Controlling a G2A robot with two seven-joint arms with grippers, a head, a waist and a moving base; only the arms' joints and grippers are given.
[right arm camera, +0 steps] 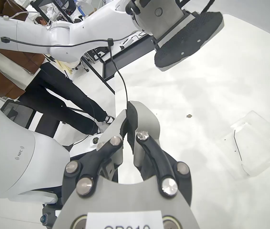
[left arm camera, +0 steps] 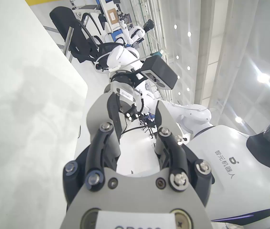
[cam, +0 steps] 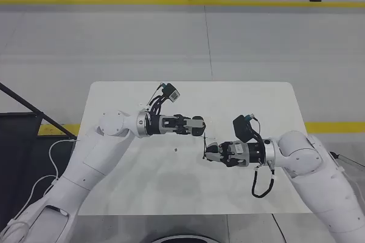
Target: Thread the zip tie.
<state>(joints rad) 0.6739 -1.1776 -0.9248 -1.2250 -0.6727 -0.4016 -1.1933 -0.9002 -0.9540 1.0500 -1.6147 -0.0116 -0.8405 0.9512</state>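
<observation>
The zip tie (right arm camera: pixel 120 75) is a thin black strand pinched in the right gripper (right arm camera: pixel 127 110), whose jaws are closed tight on its lower end. Seen from above, the tie (cam: pixel 204 144) stands near the middle of the desk (cam: pixel 261 103), running toward 12 o'clock from the right gripper (cam: pixel 208 150). The left gripper (cam: pixel 201 126) hangs close by at about 11 o'clock of the right one. Its jaws are spread apart with nothing between them (left arm camera: pixel 132 106). A clear plastic sheet (right arm camera: pixel 254 141) lies flat on the desk near both grippers, with a second tie (right arm camera: pixel 237 147) on it. A small dark speck (cam: pixel 176 149) sits at 9 o'clock of the right gripper.
</observation>
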